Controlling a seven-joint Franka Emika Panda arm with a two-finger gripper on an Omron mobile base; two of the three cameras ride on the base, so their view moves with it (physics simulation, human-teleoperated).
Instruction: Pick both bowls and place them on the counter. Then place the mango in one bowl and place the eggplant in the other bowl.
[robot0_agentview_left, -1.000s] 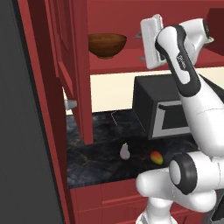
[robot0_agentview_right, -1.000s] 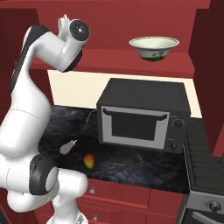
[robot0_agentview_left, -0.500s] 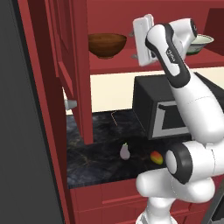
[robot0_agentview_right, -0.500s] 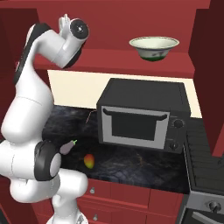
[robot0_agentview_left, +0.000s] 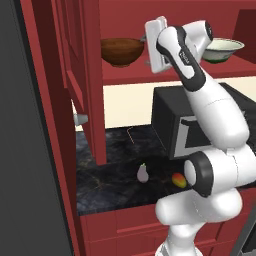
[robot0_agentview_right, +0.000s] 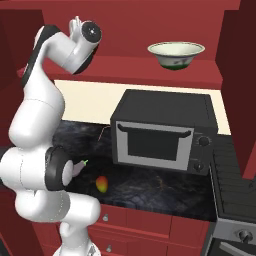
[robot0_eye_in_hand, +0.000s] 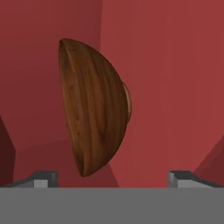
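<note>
The dark brown wooden bowl (robot0_agentview_left: 122, 50) stands on the red shelf, and in the hand view this bowl (robot0_eye_in_hand: 94, 113) shows rolled on its side, straight ahead. My gripper (robot0_agentview_left: 148, 49) hovers just right of it at shelf height, open, with nothing between the fingertips (robot0_eye_in_hand: 41, 179). Further right on the same shelf sits the cream-white bowl (robot0_agentview_right: 176, 54) with a green band; my arm partly covers that bowl (robot0_agentview_left: 225, 49). On the black counter (robot0_agentview_left: 110, 150) lie the pale eggplant (robot0_agentview_left: 143, 173) and the red-orange mango (robot0_agentview_left: 178, 180). The mango (robot0_agentview_right: 102, 184) lies in front of the microwave's left corner.
A black microwave (robot0_agentview_right: 162, 132) stands on the counter under the shelf. An open red cabinet door (robot0_agentview_left: 82, 75) hangs at the left, close to the wooden bowl. A stove top (robot0_agentview_right: 235, 170) borders the counter on the right.
The arm has reached forward toward the shelf, bringing the open hand closer to the wooden bowl. The bowls, mango and eggplant have not moved.
</note>
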